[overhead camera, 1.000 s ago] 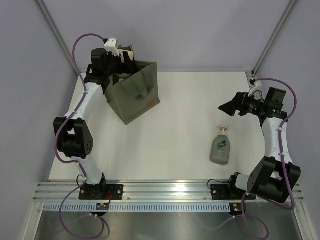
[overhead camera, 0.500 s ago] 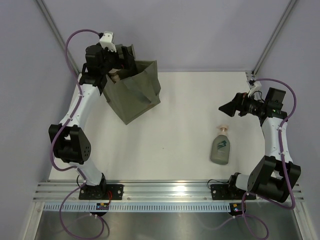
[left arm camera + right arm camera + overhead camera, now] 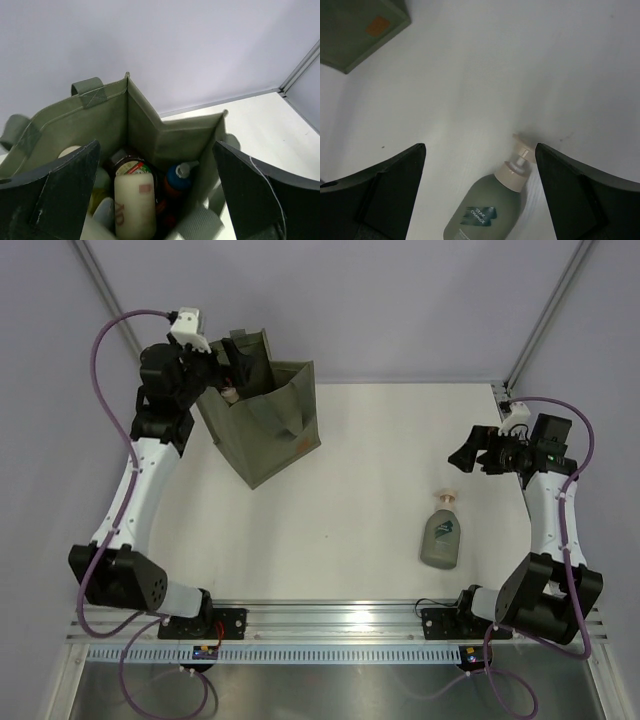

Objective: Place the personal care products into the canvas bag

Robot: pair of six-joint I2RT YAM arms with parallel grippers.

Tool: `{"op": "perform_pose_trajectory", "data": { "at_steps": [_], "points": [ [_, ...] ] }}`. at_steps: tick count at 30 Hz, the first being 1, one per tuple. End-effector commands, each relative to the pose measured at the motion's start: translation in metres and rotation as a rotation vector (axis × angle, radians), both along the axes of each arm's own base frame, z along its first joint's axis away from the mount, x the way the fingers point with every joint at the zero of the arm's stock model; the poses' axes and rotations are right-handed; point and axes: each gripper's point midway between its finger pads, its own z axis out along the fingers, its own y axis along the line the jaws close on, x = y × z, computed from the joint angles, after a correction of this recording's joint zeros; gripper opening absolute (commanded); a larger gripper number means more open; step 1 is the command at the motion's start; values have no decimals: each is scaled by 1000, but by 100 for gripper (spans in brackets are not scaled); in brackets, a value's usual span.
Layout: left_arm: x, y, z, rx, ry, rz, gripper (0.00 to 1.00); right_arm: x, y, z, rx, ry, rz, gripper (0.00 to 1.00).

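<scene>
Jaws on both arms are wide open and hold nothing. Left jaws hang over the canvas bag (image 3: pixel 270 430), standing at 11 o'clock on the desk (image 3: pixel 380 440). Right jaws hang near the grey-green pump bottle (image 3: pixel 441 538), lying flat at 4 o'clock, pump (image 3: pixel 446 499) toward 12 o'clock. That bottle looks hard, smooth, maybe slippery, and not heavy. Its fat middle is the best place to squeeze; the thin pump could slip. Count: one bag, one bottle on the desk. Inside the bag, one cream bottle (image 3: pixel 135 202) and one blue white-capped bottle (image 3: pixel 177 181) show; the rest are too hidden to count.
</scene>
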Motion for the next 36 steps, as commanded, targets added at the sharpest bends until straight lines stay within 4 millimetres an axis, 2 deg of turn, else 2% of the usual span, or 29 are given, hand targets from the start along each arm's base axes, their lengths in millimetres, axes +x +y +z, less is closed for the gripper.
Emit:
{"op": "perform_pose_trajectory", "data": {
  "at_steps": [1, 2, 3, 10, 11, 12, 14, 15, 16, 19, 22, 23, 27, 32, 36],
  "points": [
    [-41, 10, 33, -59, -71, 21, 99, 0, -37, 7, -169, 39, -257, 99],
    [-59, 12, 43, -71, -97, 20, 99, -2, -40, 4, -191, 66, -287, 99],
    [-65, 11, 27, -83, -62, 16, 99, -5, -45, -2, -227, 98, -332, 100],
    [-136, 8, -7, -137, 1, -24, 99, -39, 0, -58, -332, 348, -149, 99],
    [-144, 7, -11, -156, 10, -32, 99, -43, 2, -63, -342, 381, -129, 99],
    [-160, 4, -7, -168, -10, -60, 99, -47, 5, -67, -349, 406, -94, 100],
    [-178, -5, -34, -200, 36, -115, 99, -61, 9, -82, -364, 531, -29, 99],
    [-185, -8, -29, -212, 26, -136, 99, -61, 10, -82, -368, 527, -19, 100],
    [-189, -11, -45, -218, 62, -155, 99, -66, 11, -90, -365, 584, 7, 100],
    [-204, -19, -71, -234, 125, -203, 99, -74, 14, -107, -376, 699, 45, 99],
    [-215, -27, -87, -252, 167, -257, 99, -78, 18, -124, -347, 800, 55, 100],
    [-218, -28, -96, -263, 190, -264, 99, -77, 19, -128, -333, 821, 38, 100],
    [-229, -37, -109, -302, 226, -321, 99, -61, 20, -139, -307, 835, -42, 99],
    [-249, -55, -114, -358, 260, -473, 99, -32, 17, -147, -291, 805, -140, 100],
    [-257, -62, -126, -387, 319, -525, 99, -27, 22, -159, -249, 844, -195, 92]
  ]
}}
